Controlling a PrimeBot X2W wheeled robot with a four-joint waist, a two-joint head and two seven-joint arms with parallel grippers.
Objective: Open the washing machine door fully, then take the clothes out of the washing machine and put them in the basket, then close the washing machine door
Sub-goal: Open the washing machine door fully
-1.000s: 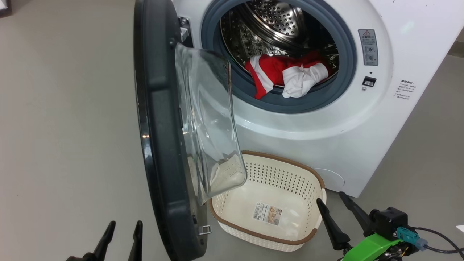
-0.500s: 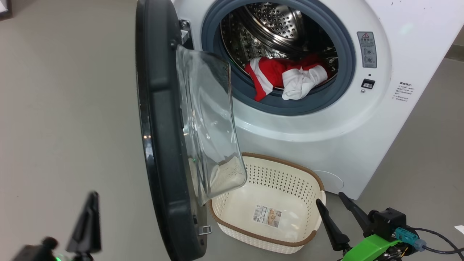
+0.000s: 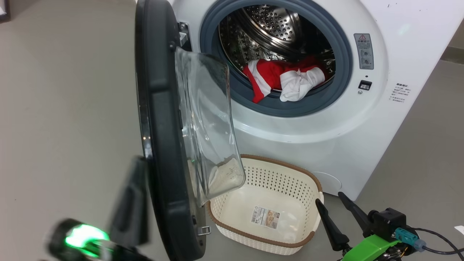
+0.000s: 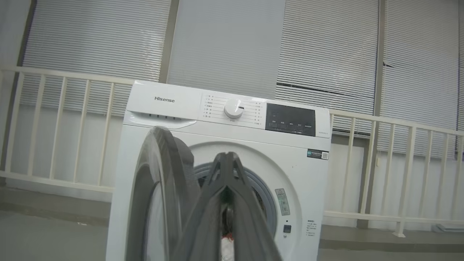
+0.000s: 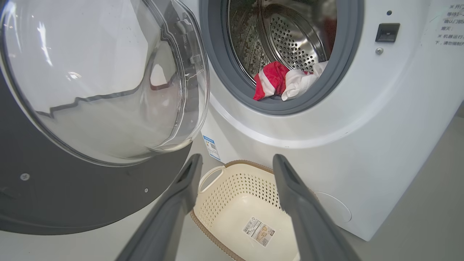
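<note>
We see the big white boxy front-loading washing machine (image 3: 319, 145) standing on the pale grey floor (image 3: 65, 90). Its large round door with a glossy black ring and bulging clear glass window (image 3: 163, 127) is swung out on the robot's left, edge-on in the head view.

The soft clothes, one bright red piece with white bands and one plain white piece (image 3: 286, 78), lie bunched at the front of the steel perforated drum (image 3: 272, 21). They rest on the lower lip of the grey-blue rubber ring (image 3: 290, 107).

The small cream plastic basket with perforated walls and a brown woven-look rim (image 3: 282, 163) sits on the floor just below the opening, partly under the glass window. A sticker (image 3: 266, 217) lies on its floor.

The left tool (image 3: 137, 166) is blurred, just beside the door's outer face; we cannot tell whether it touches. In its wrist view its fingertips (image 4: 226, 156) meet, pointing at the machine (image 4: 163, 105).

The right tool (image 3: 329, 197) hangs beside the basket's right end, its fingers (image 5: 286, 174) spread apart and holding nothing.
</note>
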